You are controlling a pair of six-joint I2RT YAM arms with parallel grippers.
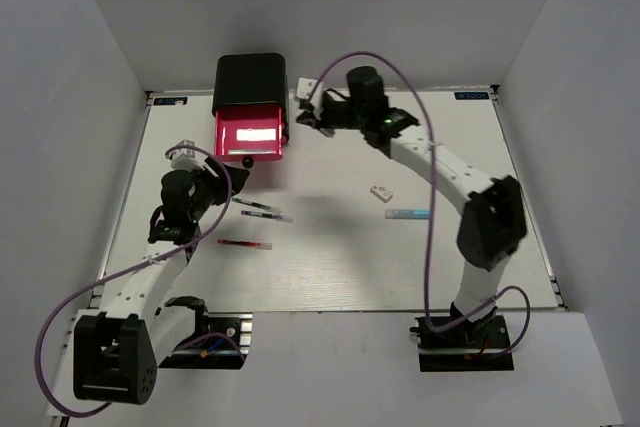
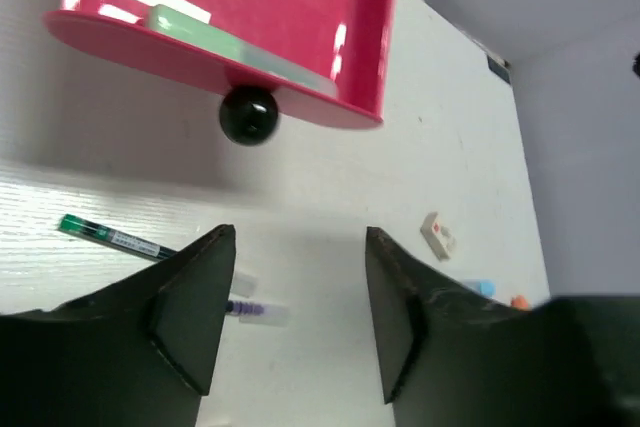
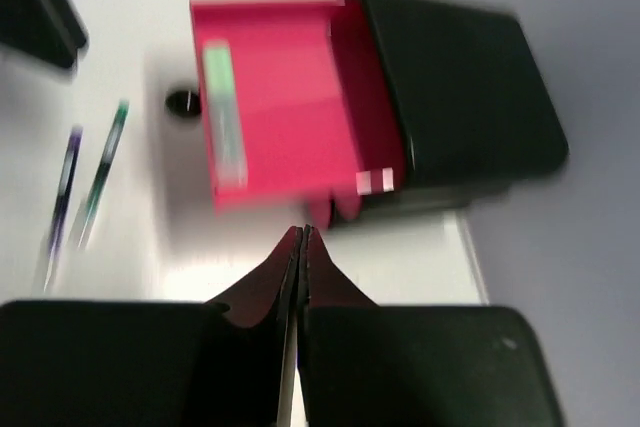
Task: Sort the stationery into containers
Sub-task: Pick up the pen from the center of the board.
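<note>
Stationery on desk (image 1: 330, 267), near to far. Red pen (image 1: 245, 244) closest to arm bases, long axis left-right. Dark pens (image 1: 265, 213) just beyond, same axis, just beside left end effector (image 2: 298, 237), which is spread wide and empty. Pen axis runs finger to finger, so a pinch likely needs a wrist turn. Left arm clearly nearer. Eraser (image 1: 381, 192) and light-blue bar (image 1: 408, 214) on right half. Farther: open pink drawer (image 1: 226, 135) holding mint-green bar (image 2: 200, 32). Right end effector (image 3: 300, 232) closed, nothing visibly held, beside drawer's right wall.
</note>
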